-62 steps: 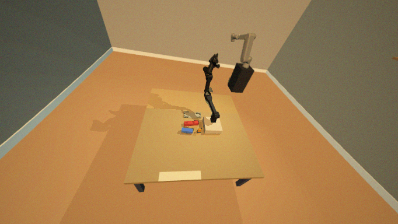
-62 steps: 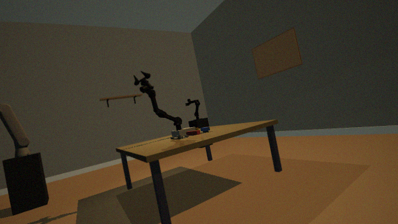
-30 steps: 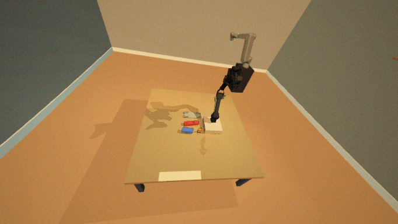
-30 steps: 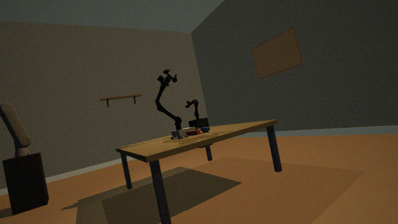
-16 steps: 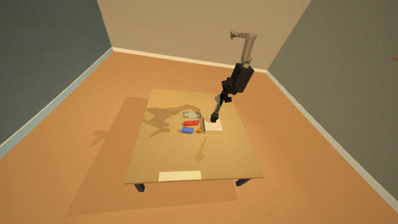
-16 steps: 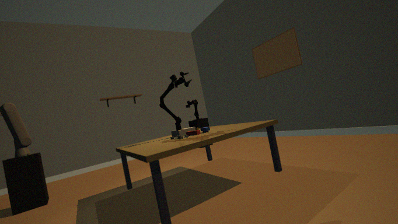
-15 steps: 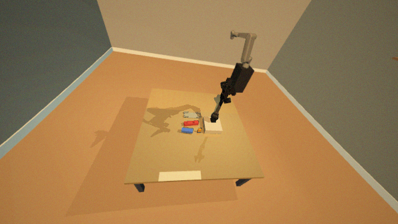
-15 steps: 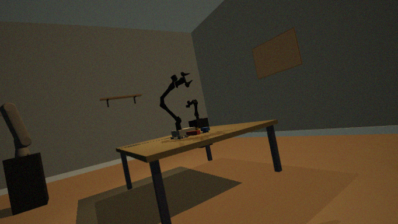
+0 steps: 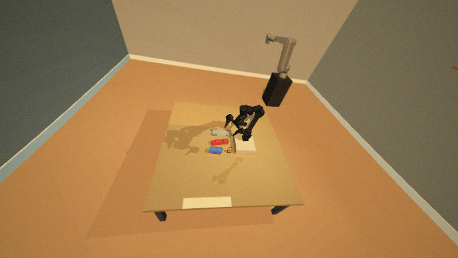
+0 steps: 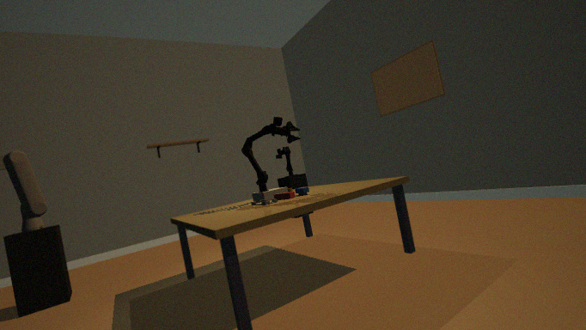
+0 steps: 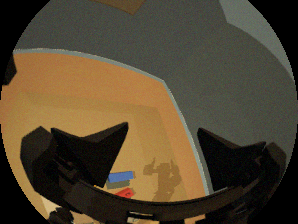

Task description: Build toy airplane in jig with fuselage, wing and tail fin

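Observation:
The red fuselage (image 9: pixel 219 142) (image 10: pixel 284 196) (image 11: pixel 125 193) lies on the table beside the pale grey jig (image 9: pixel 221 132), outside it. The blue wing (image 9: pixel 215 150) (image 10: pixel 302 190) (image 11: pixel 121 176) lies on the other side of the fuselage, apart from it. The small orange tail fin (image 9: pixel 230 150) lies next to the wing's end, near the white block. My gripper (image 9: pixel 230 131) (image 10: pixel 299 133) (image 11: pixel 164 129) is open and empty, high above the table, with its fingers spread wide. Tabs and sockets are too small to make out.
A white block (image 9: pixel 245 146) stands by the arm's base, close to the parts. A pale sheet (image 9: pixel 207 202) lies at the table's edge. A grey arm (image 9: pixel 286 55) (image 10: pixel 25 185) on a black pedestal (image 9: pixel 277 90) (image 10: pixel 38 268) stands off the table.

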`<state>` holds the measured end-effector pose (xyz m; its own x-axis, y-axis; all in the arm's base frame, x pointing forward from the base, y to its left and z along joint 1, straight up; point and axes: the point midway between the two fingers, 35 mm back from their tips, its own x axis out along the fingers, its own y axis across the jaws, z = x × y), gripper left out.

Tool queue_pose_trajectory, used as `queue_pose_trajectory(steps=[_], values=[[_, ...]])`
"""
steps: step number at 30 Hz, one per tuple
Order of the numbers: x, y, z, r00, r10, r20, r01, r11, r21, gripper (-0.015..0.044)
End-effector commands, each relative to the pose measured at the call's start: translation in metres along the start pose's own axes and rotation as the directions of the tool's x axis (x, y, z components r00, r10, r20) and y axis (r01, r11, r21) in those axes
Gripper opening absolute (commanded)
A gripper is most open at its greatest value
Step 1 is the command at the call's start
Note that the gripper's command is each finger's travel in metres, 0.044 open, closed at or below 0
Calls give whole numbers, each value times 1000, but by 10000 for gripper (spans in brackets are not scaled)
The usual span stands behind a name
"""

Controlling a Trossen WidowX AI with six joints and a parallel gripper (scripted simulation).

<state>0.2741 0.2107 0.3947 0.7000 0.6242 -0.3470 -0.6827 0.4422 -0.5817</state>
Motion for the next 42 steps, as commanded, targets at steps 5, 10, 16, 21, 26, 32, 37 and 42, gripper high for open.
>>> queue_pose_trajectory(steps=[5,10,16,21,26,32,37,42], values=[[36,4,-126,920,95,-380,27,952,305,440],[36,16,-209,787,210,-580,139,856,497,440],[9,45,-304,553,402,-729,369,667,648,440],[-23,74,-357,371,557,-743,556,508,658,440],[-25,75,-358,364,563,-742,563,502,657,440],[-6,106,-398,364,563,-742,563,502,657,440],[-4,108,-401,364,563,-742,563,502,657,440],[0,114,-409,364,563,-742,563,502,657,440]])
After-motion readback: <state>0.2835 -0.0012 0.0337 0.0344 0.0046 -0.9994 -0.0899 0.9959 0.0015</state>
